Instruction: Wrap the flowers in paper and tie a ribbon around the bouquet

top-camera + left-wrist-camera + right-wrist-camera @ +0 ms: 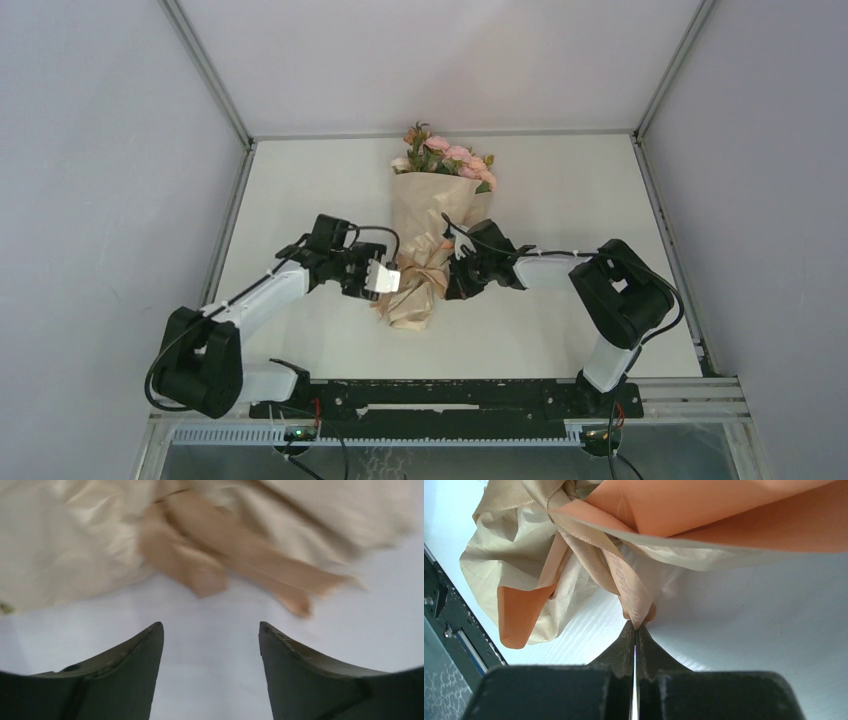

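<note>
Top view, left side: left arm reaches in toward mid-table. Left gripper [385, 279] sits just beside the left flank of the bundle's narrow lower part.

Left wrist view: left gripper [210, 627] has its fingers [135, 652] spread wide with nothing between them, only bare table [210, 680]. Two flat ribbon [225, 545] tails lie on the table just beyond the tips, apart from them. Crinkled paper [60, 540] fills the upper part of the view. This view is blurred, so no finer detail.

Centre: the bouquet lies along the table [300, 190], blooms toward the far edge. Flowers [450, 157], pink with green leaves, stick out of the wide far end of the paper [420, 215] cone. The paper narrows to a cinched waist, then flares into a crumpled skirt at the near end. Ribbon [432, 268] is around the waist, between the two grippers. Stems are hidden inside the wrap.

Right side: right arm comes in from the right, and the right gripper [458, 268] is against the right flank of the waist.

Right wrist view: right gripper [635, 627] has its fingers [621, 650] pressed together, only a hairline slit showing. A ribbon [624, 575] tail runs from the knot at the gathered paper [509, 565] down into the tips, pinched there by its end. The paper's orange inner face shows above and at lower left.
</note>
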`<control>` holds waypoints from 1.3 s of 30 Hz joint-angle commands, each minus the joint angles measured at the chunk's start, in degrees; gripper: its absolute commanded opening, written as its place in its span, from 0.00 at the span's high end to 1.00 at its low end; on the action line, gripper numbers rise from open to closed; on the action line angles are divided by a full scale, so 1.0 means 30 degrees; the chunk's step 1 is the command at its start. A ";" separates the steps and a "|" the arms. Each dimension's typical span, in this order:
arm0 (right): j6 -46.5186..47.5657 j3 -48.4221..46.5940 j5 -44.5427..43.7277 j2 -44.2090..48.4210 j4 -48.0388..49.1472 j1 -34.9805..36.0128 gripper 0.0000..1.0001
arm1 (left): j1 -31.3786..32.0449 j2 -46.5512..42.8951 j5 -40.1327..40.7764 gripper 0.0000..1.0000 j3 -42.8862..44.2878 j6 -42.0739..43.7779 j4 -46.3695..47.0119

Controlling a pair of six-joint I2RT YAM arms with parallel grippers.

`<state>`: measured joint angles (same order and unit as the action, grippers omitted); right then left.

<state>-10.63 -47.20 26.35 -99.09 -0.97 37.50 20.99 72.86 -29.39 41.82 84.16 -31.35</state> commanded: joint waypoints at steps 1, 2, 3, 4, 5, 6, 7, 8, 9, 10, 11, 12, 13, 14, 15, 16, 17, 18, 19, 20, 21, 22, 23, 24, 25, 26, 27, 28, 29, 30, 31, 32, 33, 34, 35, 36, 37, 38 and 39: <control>0.0248 -0.0351 0.0163 0.0827 -0.0203 0.0262 1.00 | -0.0183 0.1827 0.0428 0.21 0.1027 -0.6329 0.8183; 0.0236 -0.0351 0.0172 0.0854 -0.0185 0.0273 1.00 | -0.0122 0.2338 0.0147 0.18 0.1256 -0.6028 0.8168; 0.0234 -0.0351 0.0166 0.0890 -0.0194 0.0289 1.00 | 0.0040 0.2754 -0.0112 0.15 0.1399 -0.5349 0.7676; 0.0230 -0.0336 0.0118 0.0931 -0.0228 0.0295 1.00 | 0.0258 0.3080 -0.0184 0.12 0.1420 -0.4579 0.7076; 0.0233 -0.0349 0.0097 0.0969 -0.0283 0.0285 1.00 | 0.0563 0.3414 -0.0036 0.11 0.1437 -0.3725 0.6495; 0.0234 -0.0350 0.0054 0.0996 -0.0363 0.0287 1.00 | 0.0832 0.3804 0.0521 0.10 0.1461 -0.3278 0.6302; 0.0192 -0.0351 0.0042 0.1025 -0.0399 0.0276 1.00 | 0.1045 0.4175 0.1133 0.12 0.1508 -0.3178 0.6479; 0.0203 -0.0343 0.0095 0.1010 -0.0407 0.0301 1.00 | 0.1068 0.4579 0.1454 0.13 0.1602 -0.3264 0.6986; 0.0204 -0.0350 0.0178 0.1005 -0.0408 0.0300 1.00 | 0.1045 0.4850 0.1630 0.16 0.1680 -0.3326 0.7175; 0.0205 -0.0351 0.0269 0.0967 -0.0386 0.0278 1.00 | 0.1031 0.4954 0.1681 0.17 0.1741 -0.3045 0.7004; 0.0219 -0.0351 0.0317 0.0922 -0.0380 0.0279 1.00 | 0.1037 0.4959 0.1567 0.17 0.1836 -0.2208 0.5952; 0.0232 -0.0351 0.0327 0.0902 -0.0394 0.0275 1.00 | 0.1060 0.4920 0.1366 0.17 0.1925 -0.0554 0.4744; 0.0256 -0.0351 0.0284 0.0907 -0.0406 0.0279 1.00 | 0.1074 0.4896 0.1263 0.17 0.1939 0.0539 0.3626; 0.0248 -0.0351 0.0257 0.0892 -0.0408 0.0283 1.00 | 0.1108 0.4915 0.1317 0.17 0.1912 0.1229 0.2776; 0.0258 -0.0351 0.0258 0.0891 -0.0397 0.0287 1.00 | 0.1153 0.5020 0.1419 0.18 0.1931 0.1465 0.2292; 0.0244 -0.0351 0.0276 0.0891 -0.0381 0.0291 1.00 | 0.1235 0.5187 0.1611 0.22 0.1959 0.1348 0.2184; 0.0235 -0.0351 0.0274 0.0891 -0.0394 0.0292 1.00 | 0.1308 0.5322 0.1822 0.31 0.1926 0.1044 0.2394; 0.0234 -0.0336 0.0274 0.0887 -0.0444 0.0277 1.00 | 0.1390 0.5382 0.2013 0.42 0.1837 0.0482 0.3105; 0.0234 -0.0345 0.0252 0.0964 -0.0541 0.0286 1.00 | 0.1437 0.5368 0.2099 0.53 0.1709 -0.0031 0.3882; 0.0289 -0.0350 0.0242 0.1021 -0.0637 0.0295 1.00 | 0.1418 0.5322 0.2139 0.65 0.1576 -0.0271 0.4470; 0.0314 -0.0351 0.0219 0.1068 -0.0730 0.0285 1.00 | 0.1437 0.5280 0.2170 0.75 0.1471 -0.0407 0.4936; 0.0317 -0.0336 0.0231 0.1114 -0.0793 0.0280 1.00 | 0.1432 0.5190 0.2152 0.85 0.1381 -0.0486 0.5221; 0.0321 -0.0349 0.0254 0.1124 -0.0833 0.0283 1.00 | 0.1435 0.5121 0.2157 0.95 0.1334 -0.0672 0.5535; 0.0340 -0.0350 0.0268 0.1132 -0.0868 0.0298 1.00 | 0.1413 0.5061 0.2172 0.99 0.1262 -0.1094 0.6079; 0.0335 -0.0351 0.0284 0.1141 -0.0890 0.0325 1.00 | 0.1411 0.4969 0.2159 1.00 0.1150 -0.1715 0.6748; 0.0323 -0.0351 0.0253 0.1175 -0.0919 0.0392 1.00 | 0.1410 0.4833 0.2117 1.00 0.1085 -0.2217 0.7366; 0.0318 -0.0351 0.0246 0.1183 -0.0970 0.0425 1.00 | 0.1410 0.4662 0.2021 1.00 0.1048 -0.2503 0.7740; 0.0296 -0.0347 0.0238 0.1180 -0.1028 0.0469 1.00 | 0.1374 0.4516 0.1884 1.00 0.1006 -0.2656 0.8007; 0.0300 -0.0350 0.0193 0.1224 -0.1112 0.0519 1.00 | 0.1358 0.4340 0.1827 1.00 0.0953 -0.2620 0.8260; 0.0293 -0.0351 0.0187 0.1277 -0.1214 0.0573 1.00 | 0.1312 0.4330 0.1944 1.00 0.0866 -0.2484 0.8672; 0.0315 -0.0343 0.0194 0.1320 -0.1355 0.0653 1.00 | 0.1255 0.4350 0.2197 1.00 0.0746 -0.2343 0.9544; 0.0336 -0.0350 0.0202 0.1375 -0.1545 0.0743 1.00 | 0.1142 0.4474 0.2617 1.00 0.0562 -0.2292 1.1392; 0.0375 -0.0347 0.0173 0.1413 -0.1751 0.0879 1.00 | 0.0963 0.4606 0.2731 1.00 0.0440 -0.2157 1.2887; 0.0442 -0.0328 0.0133 0.1392 -0.1982 0.1043 1.00 | 0.0809 0.4802 0.2658 1.00 0.0454 -0.1827 1.4066; 0.0491 -0.0260 0.0089 0.1334 -0.2117 0.1202 1.00 | 0.0683 0.4933 0.2388 1.00 0.0591 -0.1426 1.4789; 0.0460 -0.0200 0.0108 0.1269 -0.2160 0.1347 1.00 | 0.0627 0.5077 0.2054 1.00 0.0781 -0.0881 1.5252; 0.0405 -0.0130 0.0206 0.1143 -0.2147 0.1467 1.00 | 0.0595 0.5268 0.1668 1.00 0.1057 -0.0476 1.5559; 0.0343 -0.0078 0.0309 0.0996 -0.2138 0.1585 1.00 | 0.0591 0.5500 0.1283 1.00 0.1341 -0.0162 1.5832; 0.0303 -0.0060 0.0341 0.0867 -0.2184 0.1629 1.00 | 0.0590 0.5789 0.1008 1.00 0.1636 0.0068 1.6071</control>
<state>-10.39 -47.20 26.94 -97.73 -6.20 40.95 23.38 88.33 -22.72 44.05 80.23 6.33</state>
